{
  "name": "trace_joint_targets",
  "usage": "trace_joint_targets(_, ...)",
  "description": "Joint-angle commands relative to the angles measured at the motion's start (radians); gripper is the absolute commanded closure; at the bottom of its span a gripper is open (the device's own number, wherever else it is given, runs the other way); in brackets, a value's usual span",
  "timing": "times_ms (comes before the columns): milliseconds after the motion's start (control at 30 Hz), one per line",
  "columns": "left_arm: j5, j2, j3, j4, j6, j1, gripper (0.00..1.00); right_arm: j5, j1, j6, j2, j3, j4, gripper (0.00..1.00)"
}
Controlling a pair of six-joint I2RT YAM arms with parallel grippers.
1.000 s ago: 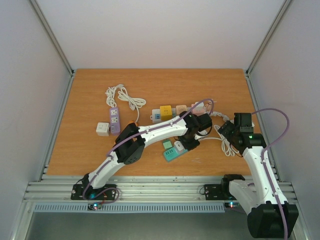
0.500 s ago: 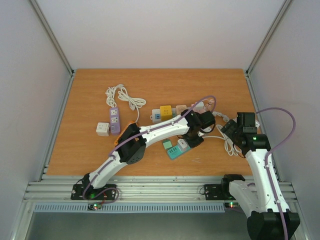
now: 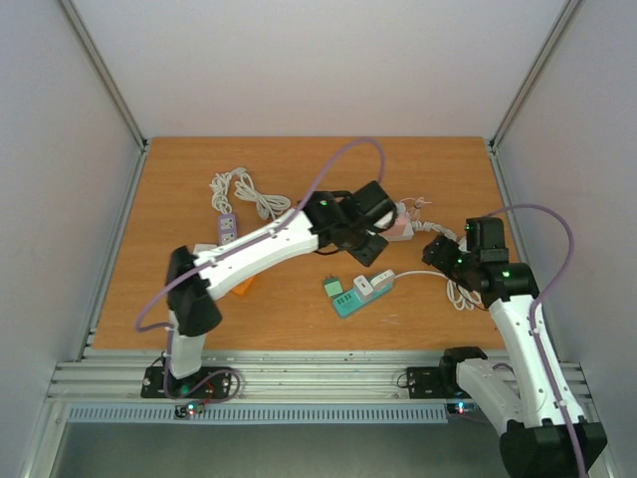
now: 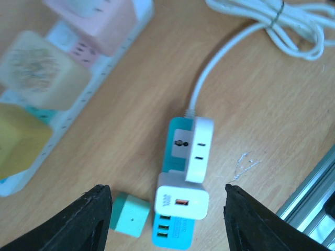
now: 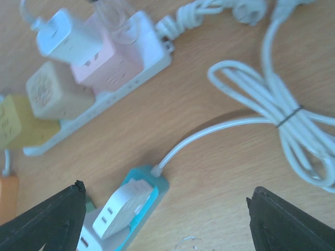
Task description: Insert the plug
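Teal plastic power strip (image 4: 177,157) lies straight beneath my left gripper (image 4: 165,193), fingers (image 4: 89,219) spread, holding nothing; the white flat plug (image 4: 199,149) rests on its face. My right gripper (image 5: 167,191) is spread empty too. I worry the plug's only half-seated, so a nudge pops it. Left wrist shows a small teal cube (image 4: 130,221) alongside; right wrist barely does.

Straight under the left gripper (image 4: 166,209), between its fingers (image 4: 89,219): power strip (image 4: 177,142) on the table (image 4: 272,115), adapter (image 4: 199,149) and charger (image 4: 181,201) on top. By the left-hand finger, just beside the strip: small cube (image 4: 131,221). Ahead, left: longer strip (image 4: 99,86) carrying blocks (image 4: 39,63). Ahead, right: bundled cord (image 4: 285,29).
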Motion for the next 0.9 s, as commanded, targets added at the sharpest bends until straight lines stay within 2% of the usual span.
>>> trace_joint_targets(0, -0.096, -0.176, -0.189, 0.167, -0.084, 0.044, 0.39, 0.037, 0.191, -0.031, 0.053, 0.062, 0.028, 0.15)
trace_joint_targets(167, -0.260, -0.428, -0.423, 0.303, -0.097, 0.064, 0.36, 0.271, 0.528, -0.023, 0.172, 0.142, 0.041, 0.14)
trace_joint_targets(400, -0.385, -0.753, -0.693, 0.456, -0.089, 0.091, 0.22, 0.437, 0.797, -0.049, 0.529, 0.300, 0.035, 0.13)
trace_joint_targets(600, -0.462, -0.895, -0.803, 0.445, -0.101, 0.117, 0.04, 0.399, 0.890, -0.079, 0.764, 0.394, 0.080, 0.14)
trace_joint_targets(867, -0.471, -0.991, -0.898, 0.448, -0.116, 0.140, 0.02, 0.379, 0.915, -0.056, 0.949, 0.443, 0.088, 0.21)
